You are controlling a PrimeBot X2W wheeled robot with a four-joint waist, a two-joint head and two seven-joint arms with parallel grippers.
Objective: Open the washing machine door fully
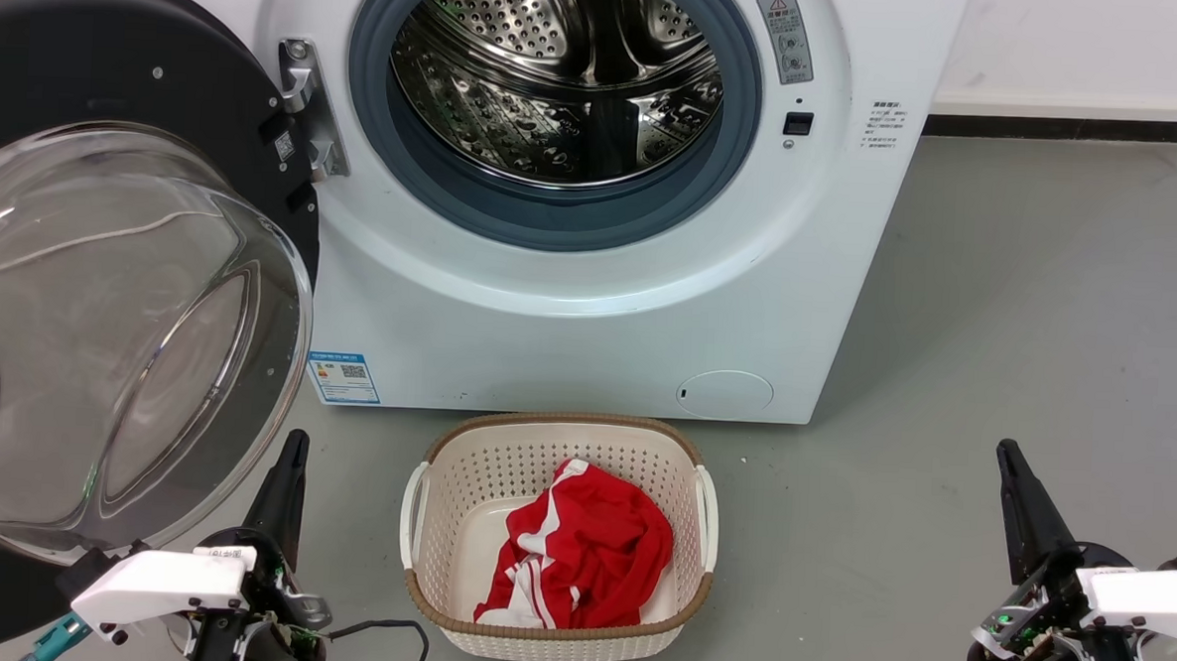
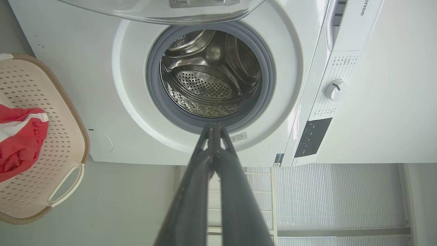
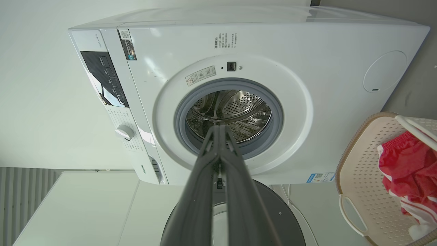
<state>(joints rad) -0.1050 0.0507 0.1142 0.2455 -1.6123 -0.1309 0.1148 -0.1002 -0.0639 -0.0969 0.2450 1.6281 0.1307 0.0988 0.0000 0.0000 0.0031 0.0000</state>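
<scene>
Pushing the washing machine door [image 1: 123, 300] wider suits the left gripper [image 1: 296, 442] (fingers pressed together, like the right gripper [image 1: 1008, 456]).

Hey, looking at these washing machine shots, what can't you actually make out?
- Head view: the washing machine door is cut off at the left by the picture edge, and its outer face turns away.
- Head view: the warning sticker has print too small to read.
- Head view: the red garment covers part of the basket floor.
</scene>
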